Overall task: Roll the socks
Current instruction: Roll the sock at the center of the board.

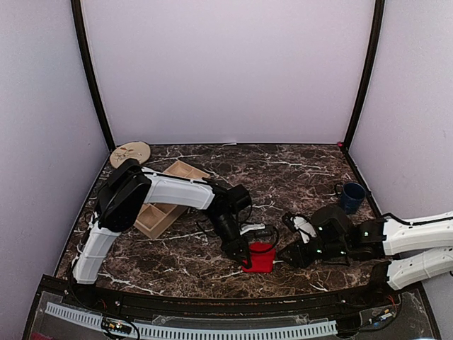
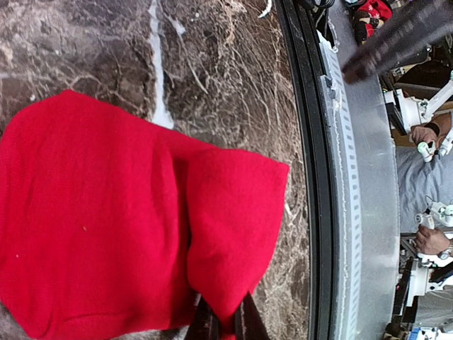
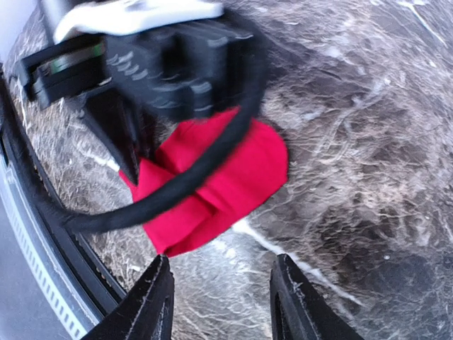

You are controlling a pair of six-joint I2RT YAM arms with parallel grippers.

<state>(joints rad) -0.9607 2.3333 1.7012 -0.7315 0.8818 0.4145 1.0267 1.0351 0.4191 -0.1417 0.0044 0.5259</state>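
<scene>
While left end effector pinches the doubled red sock, axis unclear, right end effector gapes.

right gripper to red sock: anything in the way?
Nothing on the table: only bare marble lies between the open right gripper and the red sock. The left gripper is shut on the sock's edge, and its black cable crosses above the sock, so coming in from above could foul those.

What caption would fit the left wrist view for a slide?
Close view: the left gripper pinches a folded corner of the red sock, which lies on the dark marble table.
</scene>
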